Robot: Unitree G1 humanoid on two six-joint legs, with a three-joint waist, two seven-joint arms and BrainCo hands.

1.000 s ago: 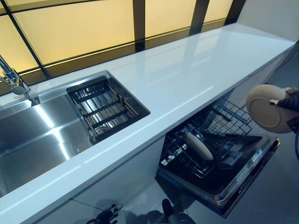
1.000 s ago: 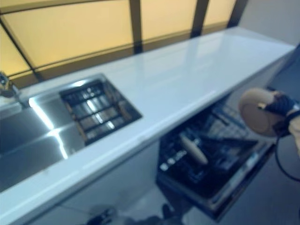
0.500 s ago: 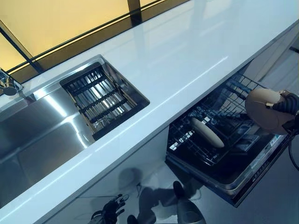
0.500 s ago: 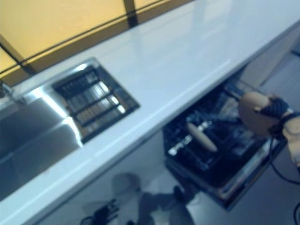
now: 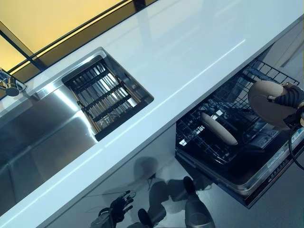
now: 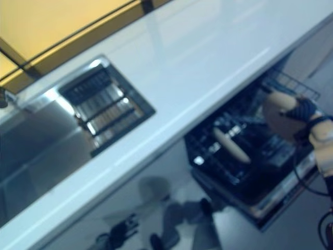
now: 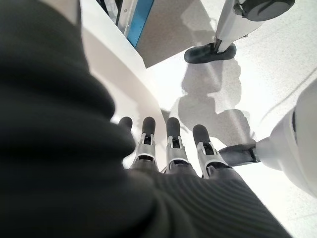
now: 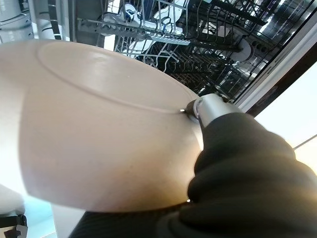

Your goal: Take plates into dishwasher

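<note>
My right hand (image 5: pixel 290 97) is shut on a beige plate (image 5: pixel 267 102), held on edge above the right side of the open dishwasher's lower rack (image 5: pixel 197 145). In the right wrist view the plate (image 8: pixel 99 129) fills the picture, with the thumb (image 8: pixel 210 106) pressed on its face and the rack's tines behind it. A second beige plate (image 5: pixel 218 128) stands tilted in the middle of the rack. My left hand (image 5: pixel 116 209) hangs well above the floor, under the counter, open with straight fingers (image 7: pixel 173 141) and holding nothing.
A white counter (image 5: pixel 190 47) runs above the dishwasher. At its left lies a steel sink (image 5: pixel 42 137) with a dark slatted drain basket (image 5: pixel 107 97) and a faucet (image 5: pixel 9 85). The dishwasher door (image 5: pixel 266 173) lies folded down over the grey floor.
The camera has tipped downward, so the whole picture has shifted. The held plate has come closer to the rack and the standing plate. The left hand still hangs idle.
</note>
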